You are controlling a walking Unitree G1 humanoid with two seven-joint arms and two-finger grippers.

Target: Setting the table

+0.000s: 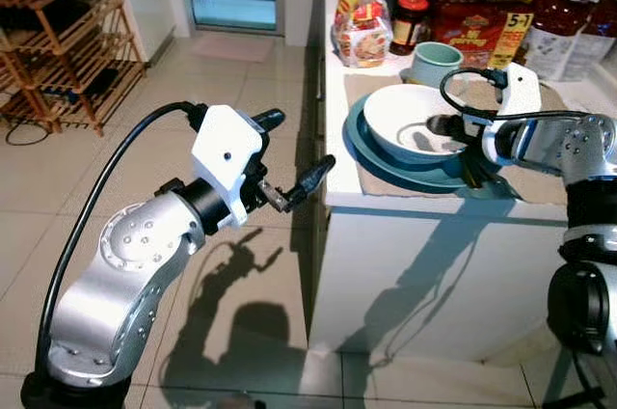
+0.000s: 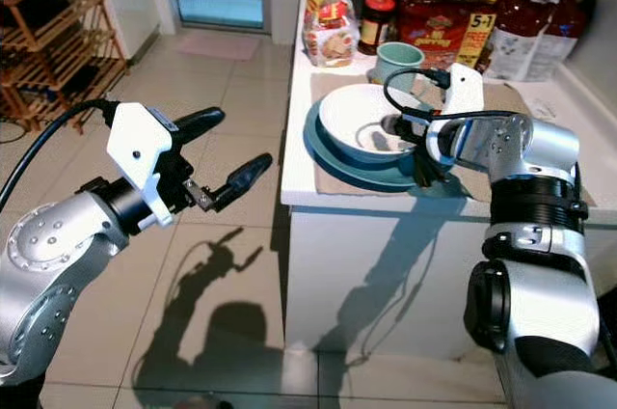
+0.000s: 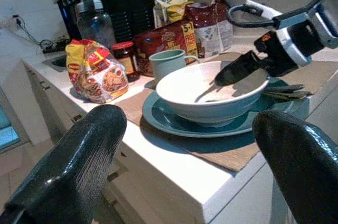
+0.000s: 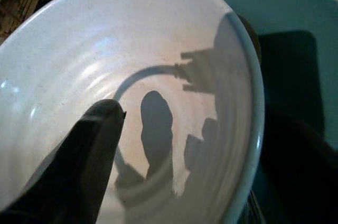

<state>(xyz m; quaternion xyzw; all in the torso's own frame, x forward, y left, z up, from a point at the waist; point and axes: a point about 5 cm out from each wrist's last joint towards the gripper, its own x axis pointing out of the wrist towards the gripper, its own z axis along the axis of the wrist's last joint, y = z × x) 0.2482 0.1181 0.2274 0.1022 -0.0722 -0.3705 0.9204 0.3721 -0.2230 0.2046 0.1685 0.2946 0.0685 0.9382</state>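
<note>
White bowl [image 1: 416,122], seated in a teal plate [image 1: 386,163] on a tan mat [image 1: 540,182] near the counter [image 1: 434,235] front edge. I judge the bowl stiff, glazed, slippery and breakable, moderately heavy; the rim is the place to take hold, one finger inside and one outside.

Right gripper [image 2: 413,144], at the bowl's near rim: one finger [image 4: 79,155] reaches over the inside wall, the other drops outside toward the plate, so the jaws straddle the rim. I cannot tell whether they press it.

Left gripper [image 1: 294,153], held off the counter's left side over the tiled floor [image 1: 241,91], fingers spread wide, holding nothing.

Behind the bowl: a green mug [image 1: 436,62], a jar [image 1: 410,23], a yellow packet [image 1: 359,33] and red packets [image 1: 472,28].

The left wrist view gives the bowl in side profile, with dark cutlery [image 3: 285,93] lying on the plate's far rim; the right wrist view gives the bowl's bare interior. The head views give the counter layout and a wooden rack [image 1: 58,52] beyond.
</note>
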